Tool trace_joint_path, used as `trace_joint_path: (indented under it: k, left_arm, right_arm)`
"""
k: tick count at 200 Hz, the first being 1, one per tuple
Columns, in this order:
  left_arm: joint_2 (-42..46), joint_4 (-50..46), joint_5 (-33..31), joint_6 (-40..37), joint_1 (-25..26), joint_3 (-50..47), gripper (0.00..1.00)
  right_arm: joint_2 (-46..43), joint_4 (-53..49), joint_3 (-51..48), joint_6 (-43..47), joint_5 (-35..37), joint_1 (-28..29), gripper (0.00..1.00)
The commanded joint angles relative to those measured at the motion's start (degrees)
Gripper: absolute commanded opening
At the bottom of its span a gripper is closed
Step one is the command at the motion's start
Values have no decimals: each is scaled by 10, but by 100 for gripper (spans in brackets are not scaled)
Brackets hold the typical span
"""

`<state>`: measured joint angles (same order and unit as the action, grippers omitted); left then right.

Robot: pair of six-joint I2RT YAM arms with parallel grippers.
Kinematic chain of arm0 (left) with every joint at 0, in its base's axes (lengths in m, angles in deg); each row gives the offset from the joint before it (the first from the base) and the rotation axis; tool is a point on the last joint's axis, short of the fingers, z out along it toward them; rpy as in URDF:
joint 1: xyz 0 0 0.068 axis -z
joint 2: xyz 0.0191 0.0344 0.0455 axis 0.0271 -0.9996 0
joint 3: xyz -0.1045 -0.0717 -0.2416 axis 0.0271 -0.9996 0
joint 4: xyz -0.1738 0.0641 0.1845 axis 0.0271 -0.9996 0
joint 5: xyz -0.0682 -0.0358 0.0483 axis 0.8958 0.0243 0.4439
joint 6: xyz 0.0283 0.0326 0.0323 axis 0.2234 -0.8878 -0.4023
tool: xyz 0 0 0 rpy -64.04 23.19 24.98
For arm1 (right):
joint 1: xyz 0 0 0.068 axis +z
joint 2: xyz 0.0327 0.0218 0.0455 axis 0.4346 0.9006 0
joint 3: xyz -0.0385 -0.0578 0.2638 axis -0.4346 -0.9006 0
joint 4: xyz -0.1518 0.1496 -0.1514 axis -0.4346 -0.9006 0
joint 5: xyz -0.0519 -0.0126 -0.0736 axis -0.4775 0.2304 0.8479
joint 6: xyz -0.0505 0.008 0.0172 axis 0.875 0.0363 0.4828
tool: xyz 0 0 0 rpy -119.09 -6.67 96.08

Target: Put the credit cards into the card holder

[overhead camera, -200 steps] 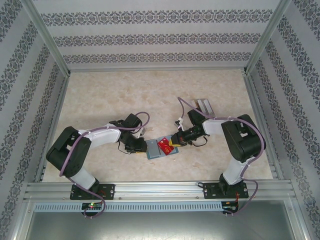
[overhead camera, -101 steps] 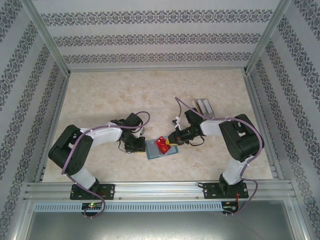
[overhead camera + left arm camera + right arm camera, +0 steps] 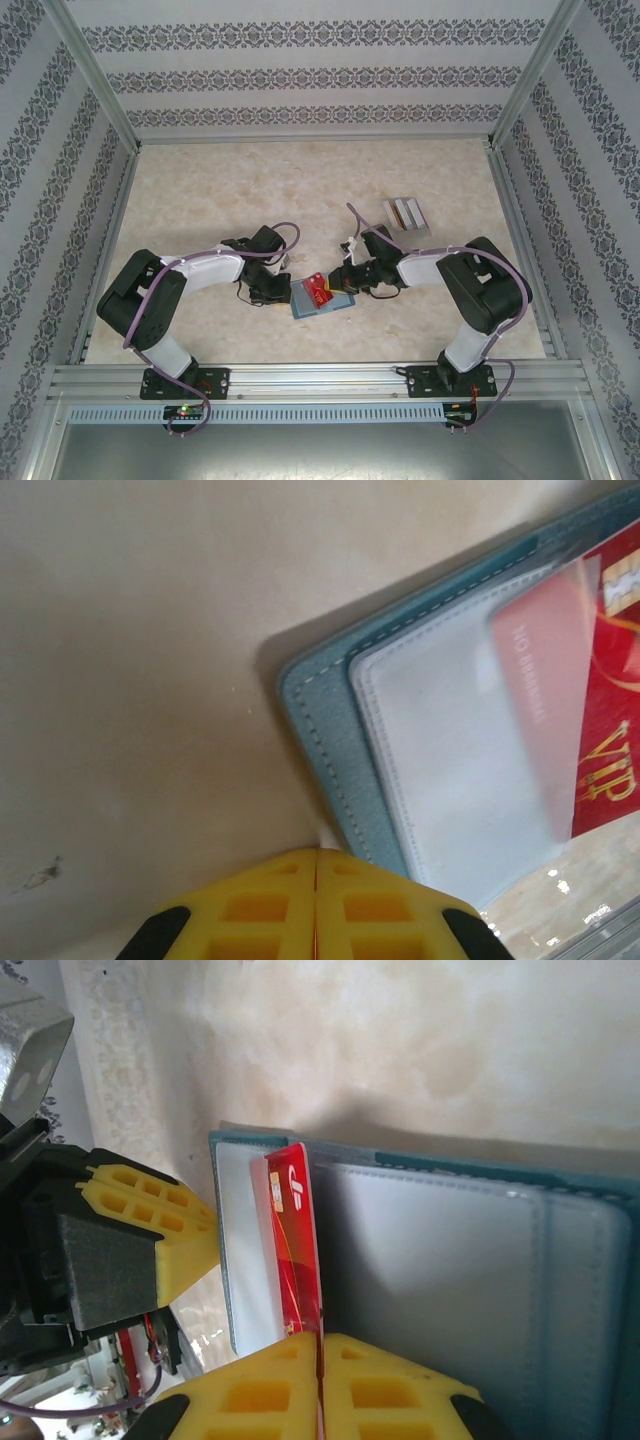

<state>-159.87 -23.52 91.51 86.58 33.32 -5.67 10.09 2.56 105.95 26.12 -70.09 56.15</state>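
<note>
Marbled worktop [image 3: 220,190] carries the open teal card holder [image 3: 318,303] between my arms. My right jaws pinch the red VIP card [image 3: 296,1250], partly under the clear pocket. My left jaws, closed and empty, sit just beside the holder's edge. I should push slowly, card flat.

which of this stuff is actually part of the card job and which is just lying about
Part of the job:
red card, pinched in the right jaws
teal card holder, lying open
pale grey striped pieces, probably more cards

Just there:
metal frame rail
patterned walls
</note>
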Motion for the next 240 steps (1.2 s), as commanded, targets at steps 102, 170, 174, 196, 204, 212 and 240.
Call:
trace_joint_path:
  k: [102,170,174,196,204,212,240]
  left_arm:
    - [-14,48,1,28,-5,-12,3]
    - [-2,55,-6,30,-4,-22,2]
    - [-1,59,-5,32,-5,-22,2]
    - [-6,68,6,32,-5,-19,1]
    - [-7,69,5,34,-5,-18,0]
    - [-7,73,4,39,-5,-20,0]
    - [-6,87,4,45,-4,-24,0]
  right_arm:
    - [-49,4,-35,-91,111,77,23]
    - [-69,-83,-8,-29,133,70,25]
    - [-66,-83,-4,-27,130,70,23]
    - [-48,-79,7,-25,129,79,16]
    - [-43,-75,11,-30,131,84,15]
    - [-38,-70,15,-36,130,89,15]
    - [-23,-65,35,-42,137,117,14]
